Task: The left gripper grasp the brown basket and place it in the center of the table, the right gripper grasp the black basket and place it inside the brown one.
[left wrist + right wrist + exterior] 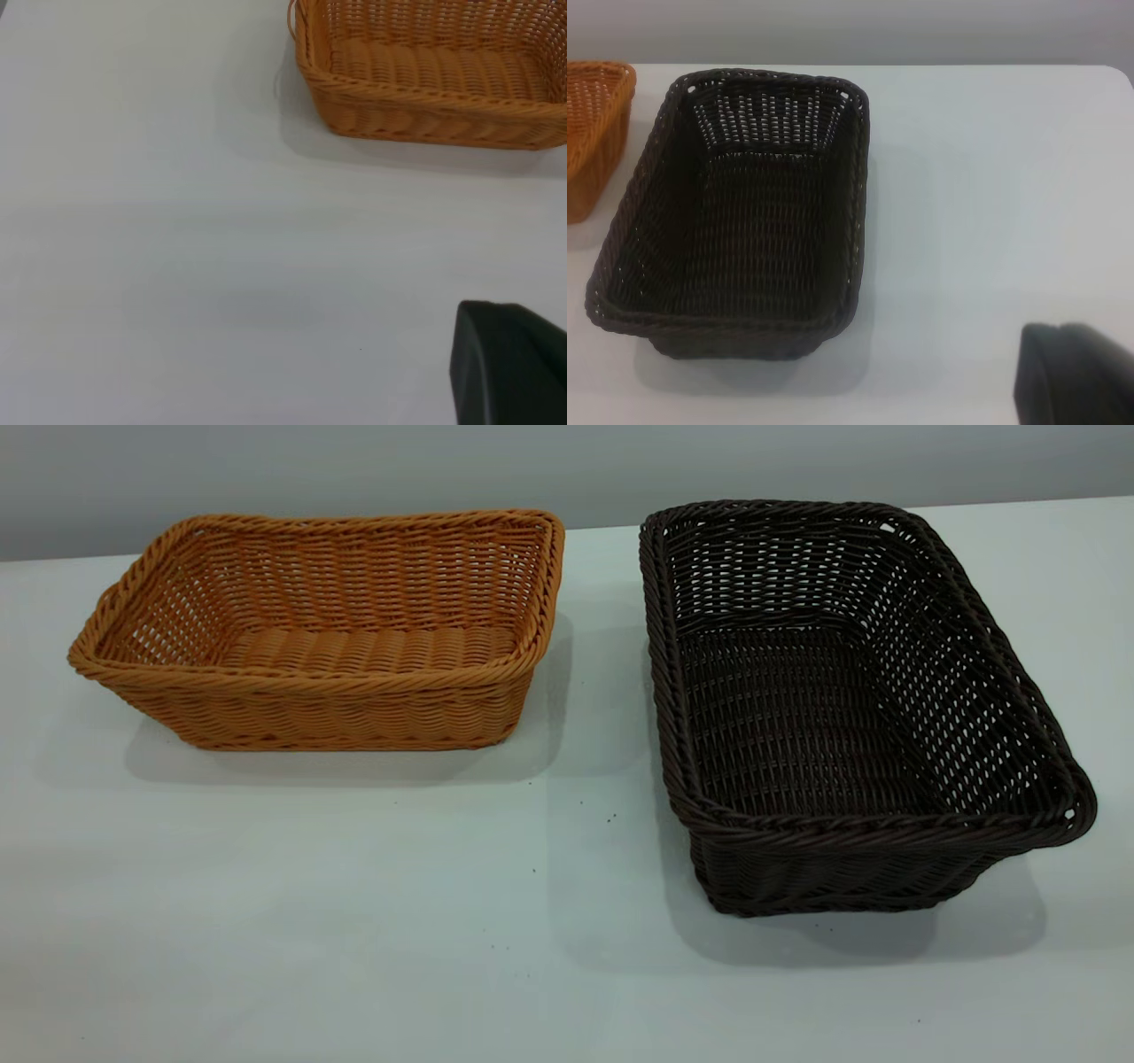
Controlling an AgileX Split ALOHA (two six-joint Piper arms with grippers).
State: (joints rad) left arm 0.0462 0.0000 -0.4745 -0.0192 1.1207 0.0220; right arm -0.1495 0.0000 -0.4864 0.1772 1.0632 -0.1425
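Exterior view is showing the brown basket [328,633] sitting on the table [354,921] at the far left, with the black basket [842,700] standing apart at the right, both upright and empty. Only a dark edge of the left gripper [509,363] and the right gripper [1076,372] is showing in each wrist view, above bare tabletop, so whether their fingers are parted cannot be told.

Each wrist view shows one matte black, rounded-edged body part.
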